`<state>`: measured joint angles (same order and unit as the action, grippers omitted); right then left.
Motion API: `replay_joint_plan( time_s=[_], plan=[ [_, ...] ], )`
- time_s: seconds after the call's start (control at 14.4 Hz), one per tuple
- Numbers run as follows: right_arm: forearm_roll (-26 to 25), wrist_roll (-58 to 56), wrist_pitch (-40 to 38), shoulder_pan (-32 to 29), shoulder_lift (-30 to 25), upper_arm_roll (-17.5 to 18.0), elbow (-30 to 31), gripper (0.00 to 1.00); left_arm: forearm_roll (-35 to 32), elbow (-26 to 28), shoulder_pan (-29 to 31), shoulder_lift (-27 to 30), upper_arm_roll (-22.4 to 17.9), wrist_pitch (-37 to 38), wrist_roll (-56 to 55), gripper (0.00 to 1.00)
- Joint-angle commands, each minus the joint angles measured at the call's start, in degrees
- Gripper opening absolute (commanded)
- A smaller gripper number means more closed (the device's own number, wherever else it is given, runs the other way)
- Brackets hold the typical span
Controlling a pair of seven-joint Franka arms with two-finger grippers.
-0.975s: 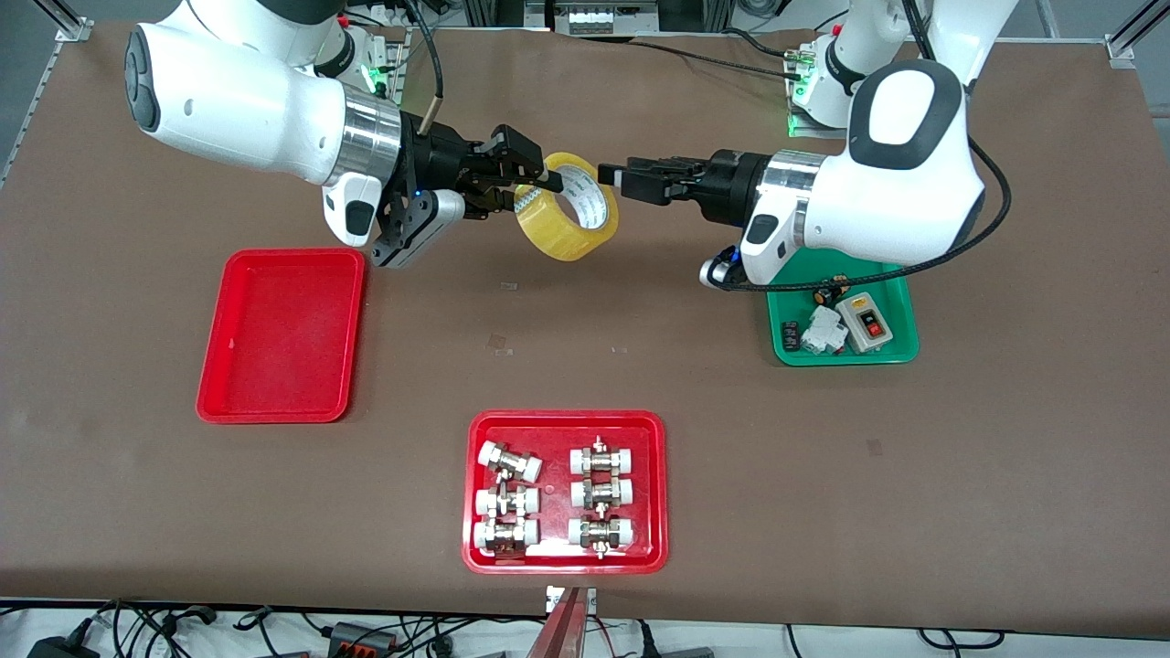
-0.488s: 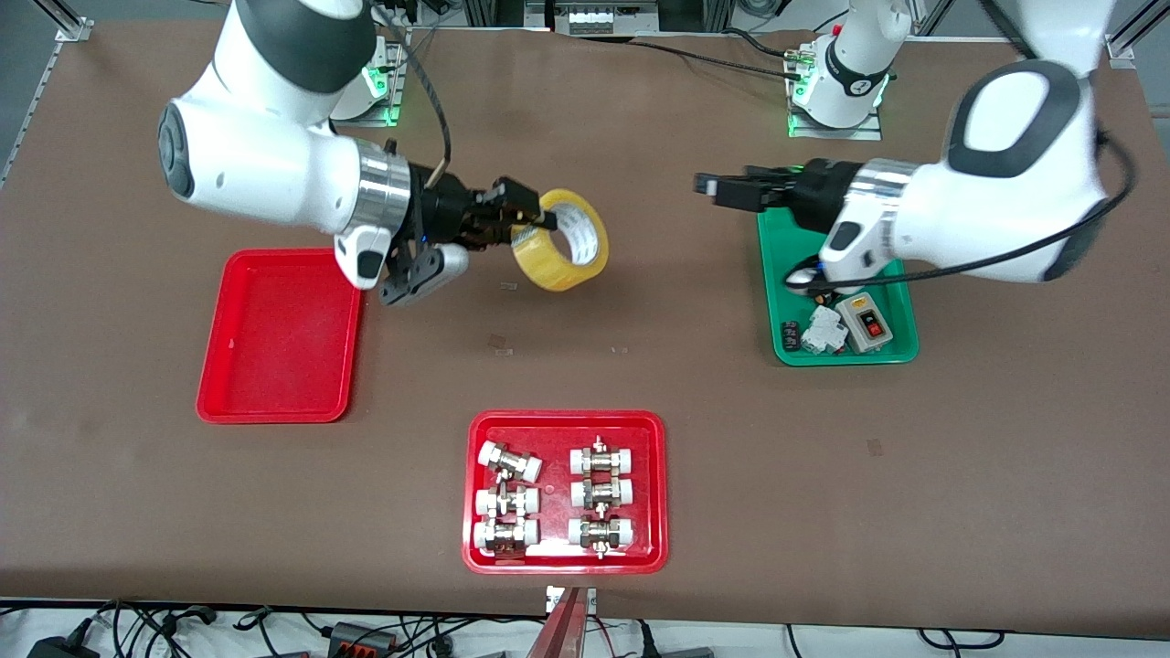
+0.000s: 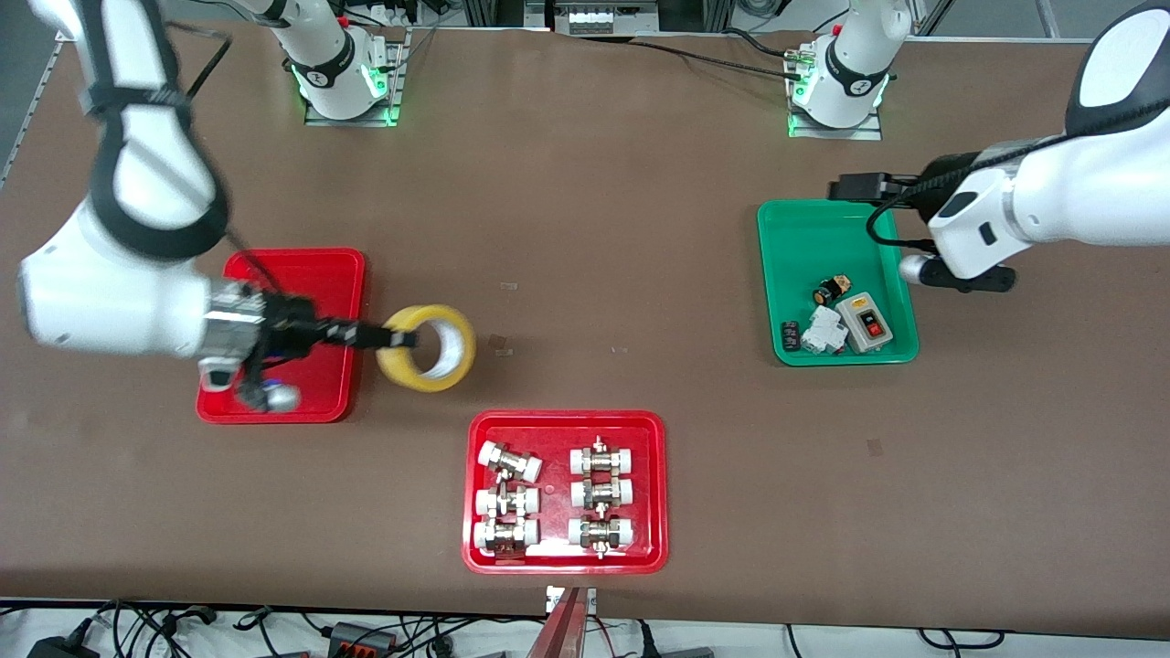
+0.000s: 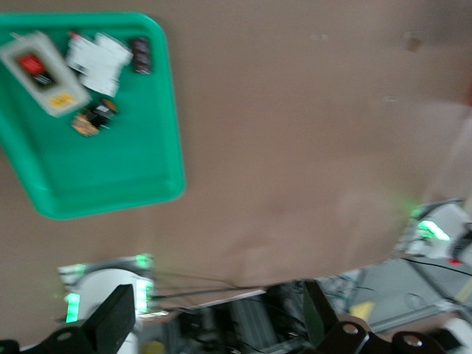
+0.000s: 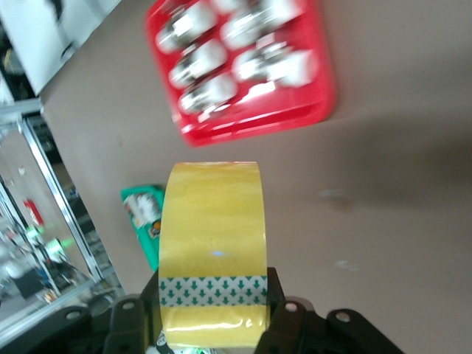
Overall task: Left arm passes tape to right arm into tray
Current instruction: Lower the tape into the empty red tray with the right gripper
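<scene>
Beside the glossy red tray [image 3: 302, 267] | right end effector [image 3: 402, 340] grips translucent yellowish tape [image 3: 428, 348] | left end effector [image 3: 845, 187] apparently spread, over green tray [image 3: 804, 228]

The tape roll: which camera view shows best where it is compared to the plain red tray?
The front view: the tape roll hangs in the right gripper beside the plain red tray, over bare table. The right wrist view shows the roll close up between the fingers, but not that tray. The left wrist view shows neither.
</scene>
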<state>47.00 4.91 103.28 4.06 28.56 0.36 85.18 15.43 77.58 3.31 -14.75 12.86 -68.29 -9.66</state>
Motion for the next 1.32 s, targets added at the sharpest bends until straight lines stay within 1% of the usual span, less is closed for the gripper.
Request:
replay_joint_plan(
  time_s=[0.0,0.14,0.21,0.35,0.42,0.56,0.63,0.7,0.84,0.98,1.05,1.11,1.18,1.25],
  plan=[
    [0.64,-7.51,-5.78,-8.53,5.09,1.4,-1.6,0.26,-8.99,-0.32,0.2,1.74,0.33,-0.26,7.78,1.0],
    [0.12,-14.72,-9.57,-13.18,6.94,1.31,-1.25,0.26,-11.46,1.86,0.81,3.67,0.33,-4.72,11.84,1.0],
    [-0.93,-17.71,-11.06,-15.47,8.08,1.23,-0.99,0.26,-12.87,4.57,0.82,5.33,0.41,-8.4,12.55,1.0],
    [-5.75,-25.61,-13.53,-19.52,10.89,1.23,-0.98,0.26,-13.15,11.94,1.34,10.07,0.59,-15.35,14.39,1.0],
    [-6.82,-30.18,-13.63,-21.19,11.86,1.23,-0.9,0.26,-13.15,15.64,1.95,12.27,0.59,-17.99,15.8,1.0],
    [-8.05,-36.78,-13.8,-23.74,12.92,1.23,1.55,0.28,-13.23,21.62,3.36,15.88,0.59,-23.36,21.75,1.0],
    [-8.67,-38.82,-13.8,-24.19,13.36,1.23,2.61,0.28,-13.15,23.04,4.93,16.68,0.68,-24.34,24.83,1.0],
    [-8.76,-39.36,-13.8,-24.45,13.45,1.23,3.58,0.29,-13.15,23.06,6.16,16.69,0.68,-24.17,27.12,1.0],
    [-8.85,-39.54,-13.98,-24.72,13.36,1.23,5.16,0.3,-13.06,22.27,7.23,16.43,0.42,-23.12,27.94,1.0],
    [-9.2,-41.29,-13.72,-25.51,13.45,1.23,7.09,0.31,-15.07,19.91,7.14,15.64,0.24,-22.77,27.33,1.0],
    [-9.38,-41.56,-13.8,-25.68,13.45,1.23,7.19,0.34,-16.04,18.24,7.14,14.94,0.24,-22.77,26.63,1.0],
    [-10.51,-41.47,-13.46,-25.69,13.45,1.23,7.1,0.4,-16.13,16.75,7.14,13.89,0.24,-22.77,23.75,1.0],
    [-11.39,-41.47,-13.1,-25.51,13.37,1.23,6.84,0.48,-17.01,15.25,7.14,13.35,0.33,-22.68,17.98,1.0],
    [-11.57,-41.47,-12.84,-25.34,13.36,1.23,6.66,0.75,-17.54,14.97,7.14,13.7,1.11,-22.59,12.96,1.0]
  ],
)
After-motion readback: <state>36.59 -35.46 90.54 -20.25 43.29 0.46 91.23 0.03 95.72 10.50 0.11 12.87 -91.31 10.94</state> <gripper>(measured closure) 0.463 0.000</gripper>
